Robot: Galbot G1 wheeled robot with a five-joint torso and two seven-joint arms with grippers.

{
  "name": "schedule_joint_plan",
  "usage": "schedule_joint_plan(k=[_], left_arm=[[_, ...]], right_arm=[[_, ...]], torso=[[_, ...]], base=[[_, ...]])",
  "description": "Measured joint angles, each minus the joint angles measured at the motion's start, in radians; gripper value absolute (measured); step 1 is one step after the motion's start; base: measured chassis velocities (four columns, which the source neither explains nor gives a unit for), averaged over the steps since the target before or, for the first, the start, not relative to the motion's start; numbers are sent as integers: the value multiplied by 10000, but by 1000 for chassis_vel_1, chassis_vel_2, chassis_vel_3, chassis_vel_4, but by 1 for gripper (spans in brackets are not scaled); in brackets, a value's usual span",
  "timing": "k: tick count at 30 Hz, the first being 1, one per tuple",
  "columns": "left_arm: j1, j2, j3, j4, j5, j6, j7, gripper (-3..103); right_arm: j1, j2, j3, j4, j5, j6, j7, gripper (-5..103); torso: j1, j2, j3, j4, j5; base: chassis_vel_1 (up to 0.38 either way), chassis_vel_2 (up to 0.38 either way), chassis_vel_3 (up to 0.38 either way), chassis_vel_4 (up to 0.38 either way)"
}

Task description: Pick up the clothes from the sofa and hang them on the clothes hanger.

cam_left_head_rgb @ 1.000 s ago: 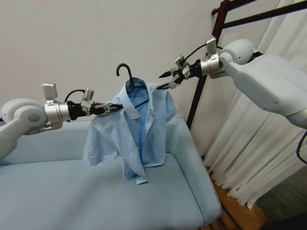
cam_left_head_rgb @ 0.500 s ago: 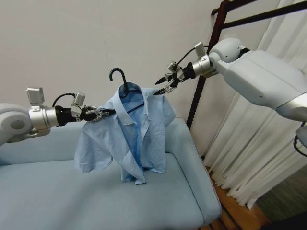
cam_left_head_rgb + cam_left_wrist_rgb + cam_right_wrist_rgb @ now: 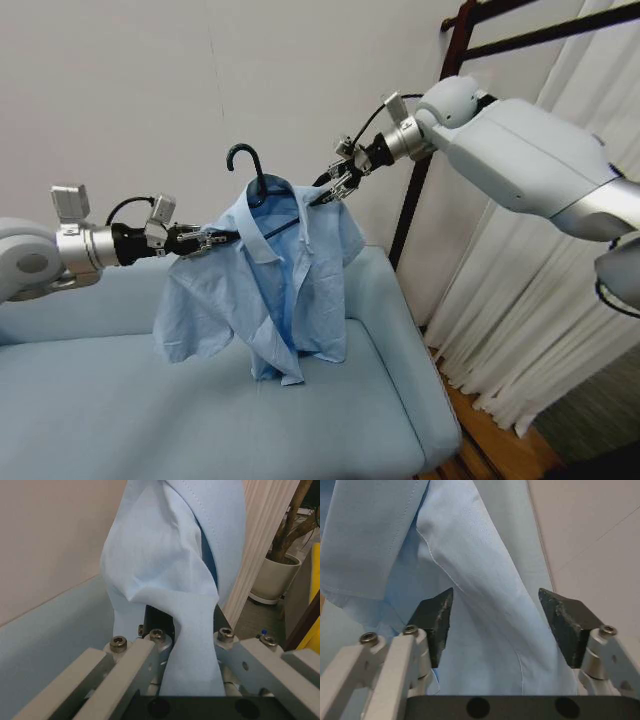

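I have the shirt (image 3: 270, 290) raised over the right half of the sofa (image 3: 150, 420), its hem low near the seat cushion, though I cannot tell if it touches. It is draped on a hanger (image 3: 246, 160) whose hook stands free above the collar. The left gripper (image 3: 205, 241) is clamped on one shoulder, fabric pinched between its fingers (image 3: 135, 655) — a grip that, by my reading, holds the garment spread and off the cushions. The right gripper (image 3: 328, 190) sits at the other shoulder, pads (image 3: 437, 617) apart with cloth between them, not yet closed. The rack (image 3: 403, 225) rises just past the sofa's right end — the free hook looks meant for its bar.
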Motion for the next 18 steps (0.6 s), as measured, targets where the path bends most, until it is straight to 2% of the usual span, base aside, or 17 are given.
schedule_joint_plan(k=[1,4,7,8,11,14,18], left_arm=[[0,0,0,0,0,0,0,8],[-8,-58,35,24,5,-4,24,8],[-13,-88,53,32,14,-3,32,8],[-14,-101,62,34,18,-3,33,8],[-21,-125,75,51,27,-4,33,8],[-38,-161,88,109,37,-4,15,8],[-41,-190,108,133,42,-4,15,8]], right_arm=[[0,0,0,0,0,0,0,60],[21,61,-82,-39,-115,92,-195,44],[21,96,-88,-78,-171,151,-280,39],[19,115,-89,-102,-200,175,-304,28],[14,153,-89,-132,-255,214,-318,25],[12,206,-90,-196,-309,297,-375,15],[0,233,-90,-249,-318,366,-380,15]], torso=[[0,0,0,0,0],[0,0,0,0,0],[0,0,0,1,0],[0,0,0,0,0],[0,0,0,0,0],[0,-1,0,1,0],[0,0,0,1,-1]], base=[[0,0,0,0],[0,0,0,0],[0,0,0,0],[0,0,0,0],[0,0,0,0],[0,0,0,0],[0,0,0,0]])
